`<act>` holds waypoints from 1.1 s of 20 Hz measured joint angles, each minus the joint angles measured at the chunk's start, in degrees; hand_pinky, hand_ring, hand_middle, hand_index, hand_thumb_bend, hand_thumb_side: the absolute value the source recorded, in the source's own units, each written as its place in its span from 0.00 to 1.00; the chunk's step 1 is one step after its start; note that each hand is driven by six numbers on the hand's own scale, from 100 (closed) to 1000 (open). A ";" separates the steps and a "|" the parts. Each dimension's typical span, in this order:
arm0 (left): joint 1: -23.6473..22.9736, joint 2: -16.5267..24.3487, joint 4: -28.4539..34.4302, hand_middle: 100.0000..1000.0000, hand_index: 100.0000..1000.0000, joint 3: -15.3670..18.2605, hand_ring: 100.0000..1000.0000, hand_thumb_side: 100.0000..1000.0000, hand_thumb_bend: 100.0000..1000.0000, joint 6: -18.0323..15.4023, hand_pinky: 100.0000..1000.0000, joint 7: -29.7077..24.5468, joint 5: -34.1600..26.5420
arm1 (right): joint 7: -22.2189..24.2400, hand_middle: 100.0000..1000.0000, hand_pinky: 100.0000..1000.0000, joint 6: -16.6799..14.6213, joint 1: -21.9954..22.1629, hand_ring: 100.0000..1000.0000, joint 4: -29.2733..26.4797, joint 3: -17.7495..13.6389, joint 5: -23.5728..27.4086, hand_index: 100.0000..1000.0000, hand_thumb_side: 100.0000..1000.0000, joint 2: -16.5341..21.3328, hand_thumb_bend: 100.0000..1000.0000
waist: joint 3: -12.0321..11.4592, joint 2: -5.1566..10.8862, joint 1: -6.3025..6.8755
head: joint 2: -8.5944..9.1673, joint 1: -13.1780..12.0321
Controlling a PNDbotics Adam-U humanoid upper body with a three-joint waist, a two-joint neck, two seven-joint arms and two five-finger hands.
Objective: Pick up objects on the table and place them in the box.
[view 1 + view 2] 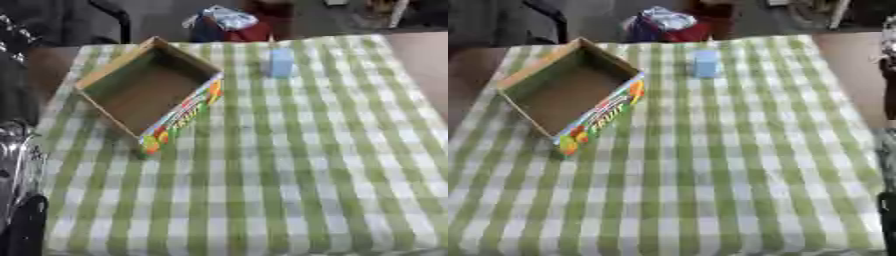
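An open cardboard box point(144, 95) with a colourful fruit print on its side lies askew on the left half of the table, nothing showing inside it. A small light blue block point(281, 62) stands upright near the far edge, to the right of the box and apart from it. My left hand point(17, 160) shows only as black and silver parts at the left edge, below the box. My right hand point(887, 210) is a dark sliver at the right edge of the right eye view. Neither touches the block or the box.
A green and white checked cloth point(289, 165) covers the table. Bare brown tabletop point(424, 55) shows at the far right. Beyond the far edge lie a red and blue bundle point(229, 22) and a black chair frame point(118, 17).
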State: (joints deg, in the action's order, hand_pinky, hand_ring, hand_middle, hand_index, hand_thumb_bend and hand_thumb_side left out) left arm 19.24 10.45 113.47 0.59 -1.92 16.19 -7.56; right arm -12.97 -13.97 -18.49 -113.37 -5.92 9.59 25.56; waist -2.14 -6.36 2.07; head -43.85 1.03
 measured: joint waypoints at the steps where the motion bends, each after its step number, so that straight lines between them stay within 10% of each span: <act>1: -0.02 0.00 0.00 0.60 0.82 -0.02 0.64 0.65 0.05 0.02 0.59 -0.02 0.00 | -0.34 0.80 0.62 -0.25 -1.21 0.76 0.00 0.00 0.47 0.83 0.29 1.20 0.00 | -0.06 0.15 -0.04 | 0.00 0.08; 11: -0.25 -0.49 0.00 0.60 0.82 -1.38 0.64 0.65 0.05 0.63 0.59 -1.00 -0.36 | -4.78 0.82 0.62 1.96 -14.64 0.75 1.15 0.40 8.14 0.84 0.29 10.22 0.00 | -2.50 1.00 -0.57 | 0.00 1.97; 22: 1.19 -1.00 0.00 0.60 0.82 -3.22 0.64 0.65 0.05 1.05 0.59 -3.08 -1.16 | -3.42 0.83 0.58 10.61 -30.23 0.76 15.71 7.53 17.81 0.86 0.32 11.98 0.00 | -6.11 0.51 -1.46 | 0.00 5.43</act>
State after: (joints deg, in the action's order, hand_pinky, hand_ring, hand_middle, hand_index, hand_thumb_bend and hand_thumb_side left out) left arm 20.43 9.45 113.48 -2.63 -0.88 13.10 -8.72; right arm -16.39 -3.36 -48.72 -97.66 1.61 27.40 37.54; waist -8.25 -5.85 0.60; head -43.85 6.46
